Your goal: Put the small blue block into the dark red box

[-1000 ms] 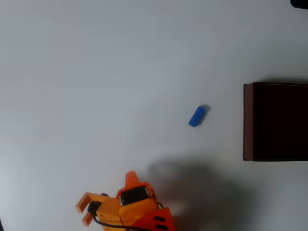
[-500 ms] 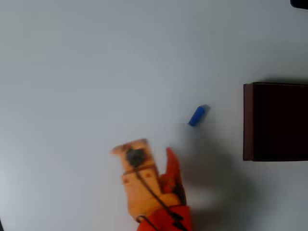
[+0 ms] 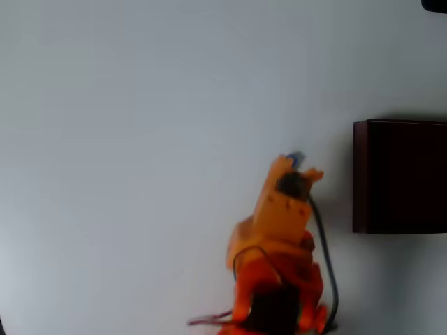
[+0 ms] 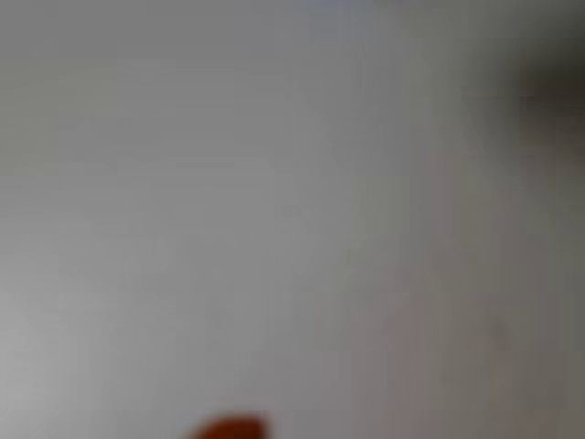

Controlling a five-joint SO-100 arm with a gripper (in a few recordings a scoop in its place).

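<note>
Where hand ends — blue block.

Heavily blurred throughout. Mostly pale grey-white table surface, brighter toward the lower left, dimmer and faintly pinkish toward the lower right. A dark smudge at the upper right corner, with a reddish-brown tinge along its left side, too soft to identify. At the bottom edge, left of centre, a small rounded orange-red tip, cut off by the frame, too blurred to tell which part it is
</note>
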